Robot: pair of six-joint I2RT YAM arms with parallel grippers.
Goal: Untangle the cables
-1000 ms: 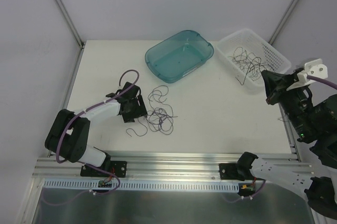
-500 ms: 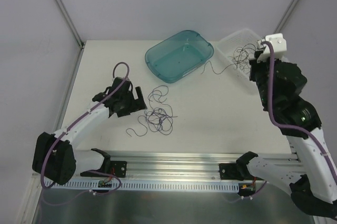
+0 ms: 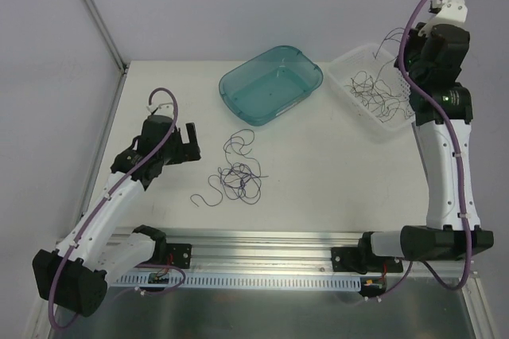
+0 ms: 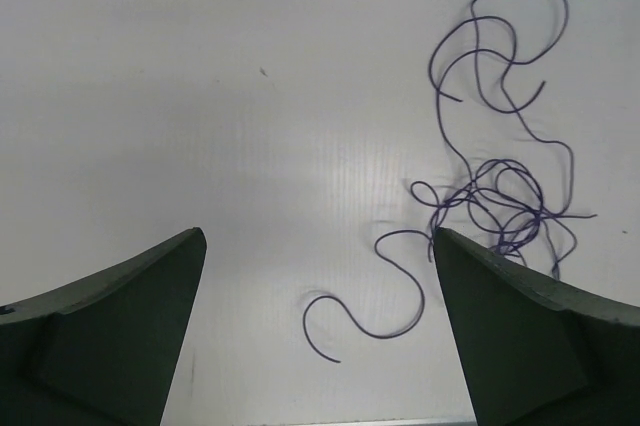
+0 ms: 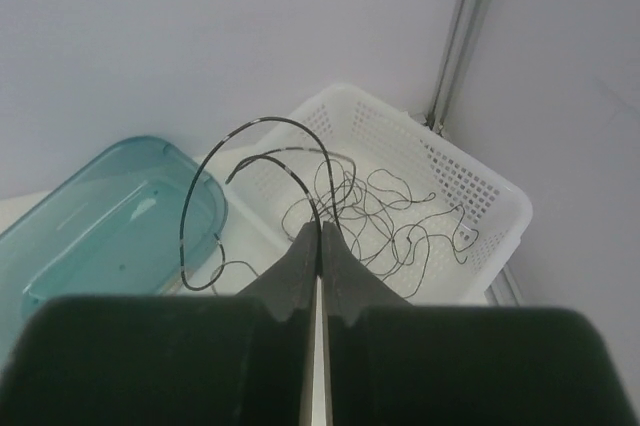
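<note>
Nearest, the left gripper [image 4: 318, 246] is hovering over the white table [image 3: 342, 164] with its fingers spread wide, gripping nothing. Just beside it, a loose tangle of purple cables [image 3: 238, 172] is lying on the table, with an S-shaped strand [image 4: 365, 316] curling at its near side. Farther back, a teal tub [image 3: 270, 84] is sitting beside a white basket [image 3: 347, 62] that is holding more dark cables. Above the basket, the right gripper [image 5: 318, 231] is pinching one arching cable [image 5: 270, 120] between fingers pressed together.

Purple-black cables [image 3: 238, 173], translucent teal tub [image 3: 270, 88], white perforated basket [image 5: 480, 191], white table [image 3: 334, 180].
</note>
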